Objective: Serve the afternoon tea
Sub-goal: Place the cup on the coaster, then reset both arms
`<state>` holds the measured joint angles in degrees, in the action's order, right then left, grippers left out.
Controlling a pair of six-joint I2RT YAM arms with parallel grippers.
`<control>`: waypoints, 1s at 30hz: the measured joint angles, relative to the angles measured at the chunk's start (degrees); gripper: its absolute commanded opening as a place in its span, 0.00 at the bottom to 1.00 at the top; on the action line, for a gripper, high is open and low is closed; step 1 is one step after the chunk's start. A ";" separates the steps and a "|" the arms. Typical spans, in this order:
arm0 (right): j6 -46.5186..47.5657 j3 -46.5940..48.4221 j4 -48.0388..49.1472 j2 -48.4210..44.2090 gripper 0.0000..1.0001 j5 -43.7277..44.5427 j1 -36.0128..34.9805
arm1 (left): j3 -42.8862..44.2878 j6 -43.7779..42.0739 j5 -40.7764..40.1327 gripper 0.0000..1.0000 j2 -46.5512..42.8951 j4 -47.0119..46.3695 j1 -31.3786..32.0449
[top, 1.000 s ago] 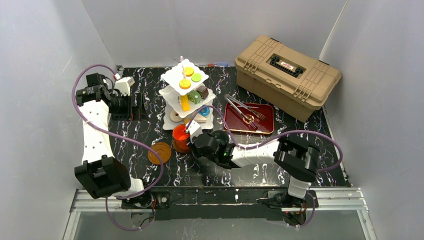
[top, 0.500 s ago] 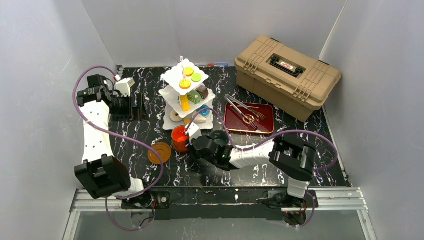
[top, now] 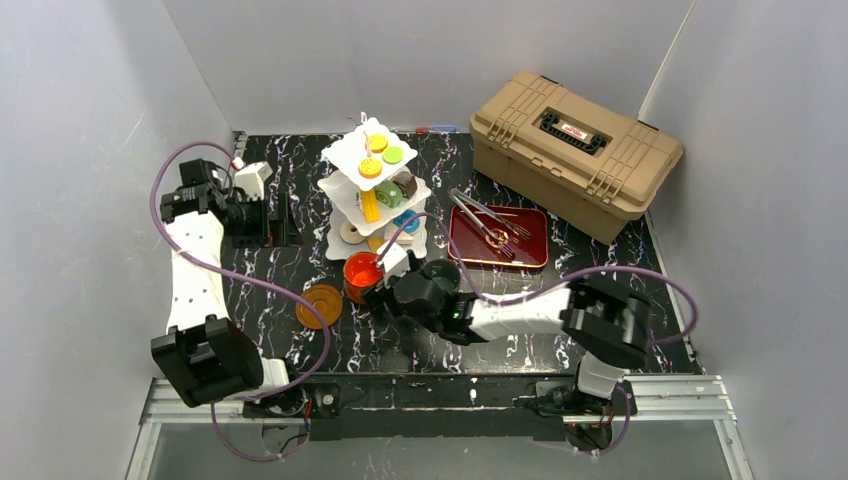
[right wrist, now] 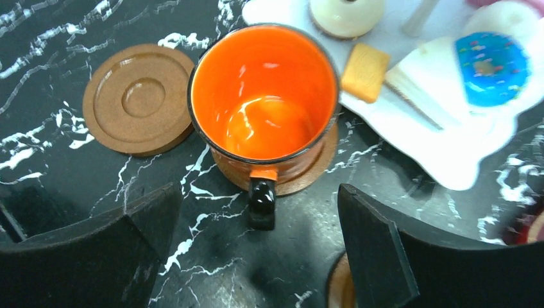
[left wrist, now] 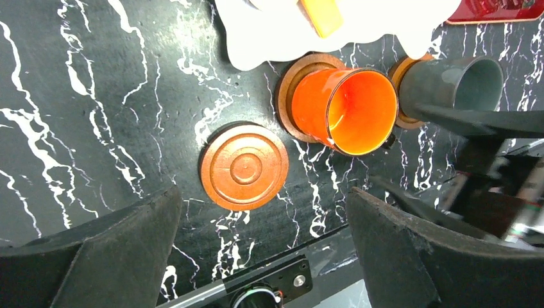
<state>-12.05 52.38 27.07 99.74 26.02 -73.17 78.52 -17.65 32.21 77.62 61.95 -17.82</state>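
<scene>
Both sit empty: orange cup [right wrist: 263, 96], dark cup [left wrist: 459, 83].

Finds an orange cup [right wrist: 263, 96] on its saucer [right wrist: 314, 168] just ahead of parted fingers [right wrist: 96, 256]. Spots a bare saucer [right wrist: 138, 97] ahead-left.

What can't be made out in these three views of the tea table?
Dark grey cup: top view, lost against the right arm's black wrist; right wrist view, out of frame.
White three-tier stand's bottom plate: top view, upper tiers hide most of it; wrist views crop it.
Metal utensils on the red tray: top view, too small to count.
</scene>
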 measured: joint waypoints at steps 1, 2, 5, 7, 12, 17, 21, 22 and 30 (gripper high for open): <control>-0.02 -0.59 -0.74 -1.84 0.98 0.50 0.00 | -1.46 0.22 0.28 0.98 -0.48 -1.20 -0.02; -0.02 -1.27 -1.68 -4.17 0.98 1.03 0.02 | -3.54 0.46 0.59 0.98 -1.25 -2.95 -0.02; -0.02 -2.36 -4.46 -11.47 0.98 2.51 0.02 | -10.01 1.38 1.38 0.98 -3.74 -8.20 0.00; 0.00 -2.36 -7.08 -16.37 0.98 3.15 0.07 | -13.86 1.73 1.75 0.98 -5.01 -11.78 -0.02; -0.07 -2.73 -14.71 -27.15 0.98 4.94 1.60 | -22.71 2.62 3.17 0.98 -6.08 -24.55 -0.02; -1.27 -8.61 -21.59 -39.93 0.98 9.64 14.88 | -41.05 7.98 4.96 0.98 -12.07 -48.59 0.17; 0.70 -20.79 -20.83 -49.09 0.98 19.06 31.52 | -50.21 12.04 4.81 0.98 -14.03 -62.77 2.75; 2.01 -24.63 -19.30 -50.86 0.98 21.09 34.67 | -51.30 12.94 4.66 0.98 -13.79 -66.12 3.56; 9.25 -41.92 1.22 -45.99 0.98 26.32 50.66 | -56.19 19.28 1.27 0.98 -4.15 -90.31 5.49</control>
<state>-2.81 10.46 28.29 53.76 52.34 -22.50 22.33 1.63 33.47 73.47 -28.36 -12.34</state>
